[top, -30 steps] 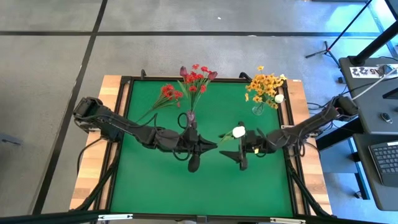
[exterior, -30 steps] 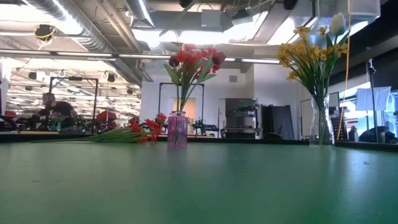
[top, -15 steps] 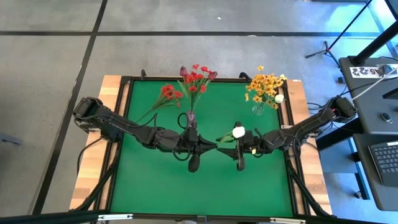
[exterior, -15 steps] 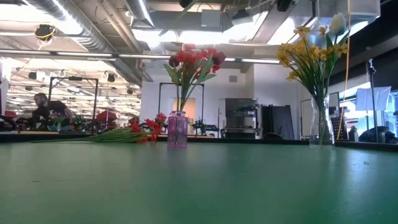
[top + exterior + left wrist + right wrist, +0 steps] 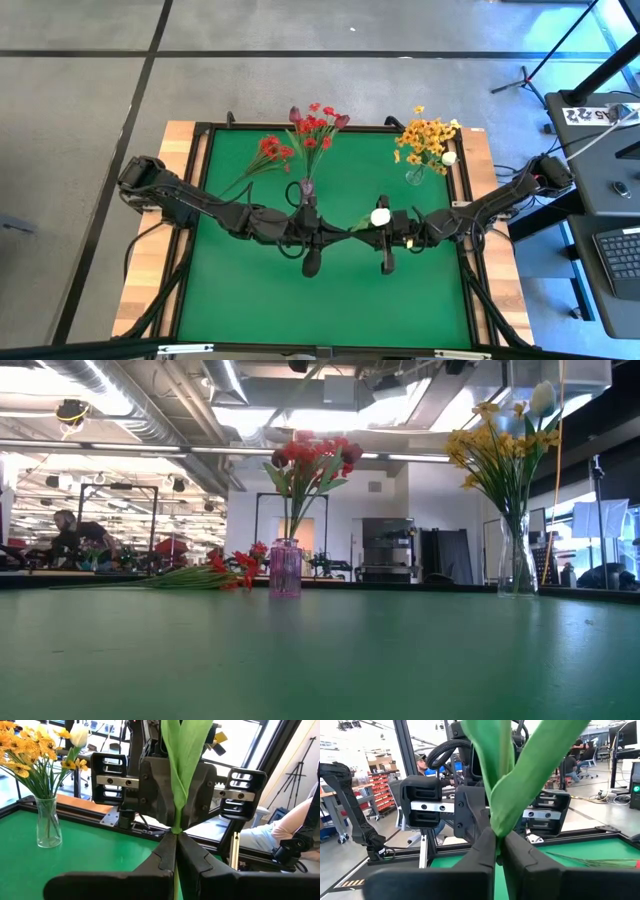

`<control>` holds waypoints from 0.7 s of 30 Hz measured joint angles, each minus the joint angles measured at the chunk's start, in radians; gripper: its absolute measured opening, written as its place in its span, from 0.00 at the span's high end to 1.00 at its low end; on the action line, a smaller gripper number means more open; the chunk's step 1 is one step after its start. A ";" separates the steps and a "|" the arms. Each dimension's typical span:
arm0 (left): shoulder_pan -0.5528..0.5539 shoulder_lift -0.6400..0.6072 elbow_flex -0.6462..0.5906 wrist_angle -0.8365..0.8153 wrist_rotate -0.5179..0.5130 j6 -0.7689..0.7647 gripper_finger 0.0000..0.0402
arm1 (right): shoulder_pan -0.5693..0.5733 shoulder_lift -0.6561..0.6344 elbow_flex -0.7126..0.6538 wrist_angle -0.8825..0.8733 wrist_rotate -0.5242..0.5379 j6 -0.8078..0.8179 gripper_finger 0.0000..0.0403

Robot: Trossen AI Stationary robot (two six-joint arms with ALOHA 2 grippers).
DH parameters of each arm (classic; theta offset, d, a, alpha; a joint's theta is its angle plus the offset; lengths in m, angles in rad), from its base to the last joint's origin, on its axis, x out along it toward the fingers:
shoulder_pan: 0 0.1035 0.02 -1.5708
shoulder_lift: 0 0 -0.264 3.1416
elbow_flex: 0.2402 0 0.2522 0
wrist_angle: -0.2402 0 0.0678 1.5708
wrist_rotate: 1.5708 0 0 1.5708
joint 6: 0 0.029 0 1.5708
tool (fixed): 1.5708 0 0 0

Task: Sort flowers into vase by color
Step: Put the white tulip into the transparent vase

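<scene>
1. Your right tool (image 5: 384, 241) was wide open a second ago — now its fingers have pinched onto the green stem of the white bud (image 5: 379, 215), as the right wrist view shows.
2. Your left tool (image 5: 322, 238) has not let go: its fingers stay clamped on the same stem, so both tools hold it mid-air over the middle of the green tabletop (image 5: 260, 300).
3. I read this as a handover — the left tool should release next so the right arm can carry the bud off.
4. The clear vase (image 5: 414, 176) with the yellow-orange sprays (image 5: 427, 137) and another white bud stands near the far right edge, close to the right arm.
5. The pink vase (image 5: 285, 568) with red flowers (image 5: 314, 125) sits just behind the left tool; a loose red spray (image 5: 268, 152) lies beside it. The near half offers open room.
</scene>
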 joint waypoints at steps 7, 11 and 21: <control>-0.001 0.000 0.000 -0.003 -0.001 0.020 0.94 | 0.000 0.000 0.000 -0.002 0.000 -0.016 0.98; -0.016 0.000 0.000 -0.009 -0.014 0.082 0.84 | 0.001 -0.014 0.000 -0.020 0.016 -0.021 0.97; -0.072 -0.050 0.002 -0.064 -0.175 0.133 0.64 | 0.001 -0.222 0.005 -0.330 0.067 0.010 0.98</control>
